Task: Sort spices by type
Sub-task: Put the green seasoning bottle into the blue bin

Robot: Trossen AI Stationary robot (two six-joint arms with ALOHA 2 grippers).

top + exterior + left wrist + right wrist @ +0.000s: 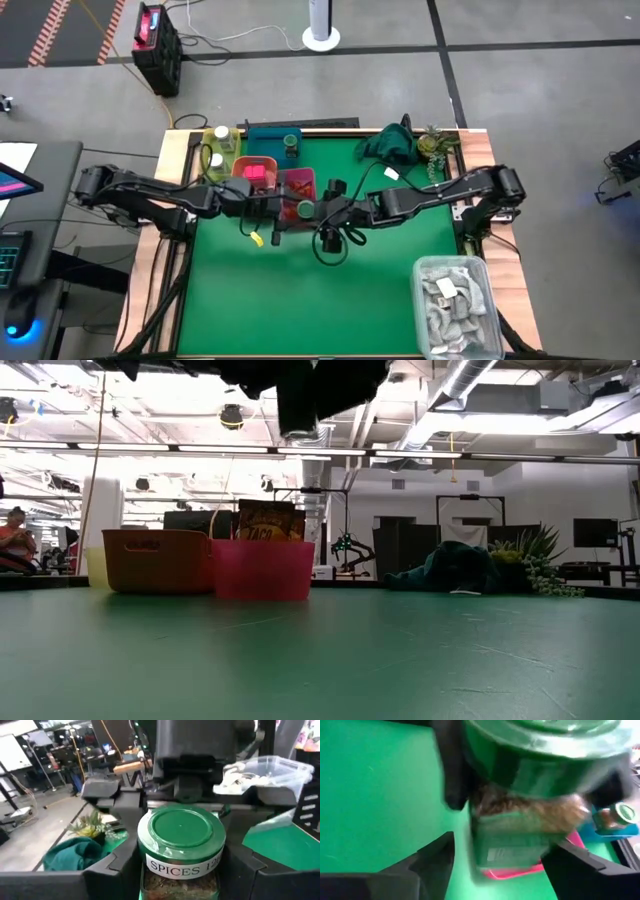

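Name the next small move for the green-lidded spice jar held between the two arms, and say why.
Probably draw the right tool back, clear of the green-lidded jar. The left tool has its fingers against the jar's sides, while the right tool's fingers stand apart from it, so the handover looks done.

We see a grey floor (540, 100) with dark seams around the bench (300, 300). Overhead run white ducts (470, 380) and strip lights (230, 450).

Even overhead light; ceiling strip lights (140, 405) glare white in low view. Soft shadows on counter (380, 290). Right wrist view motion-blurred: green-topped jar (540, 765) smeared. Left wrist view sharp up close, background soft.
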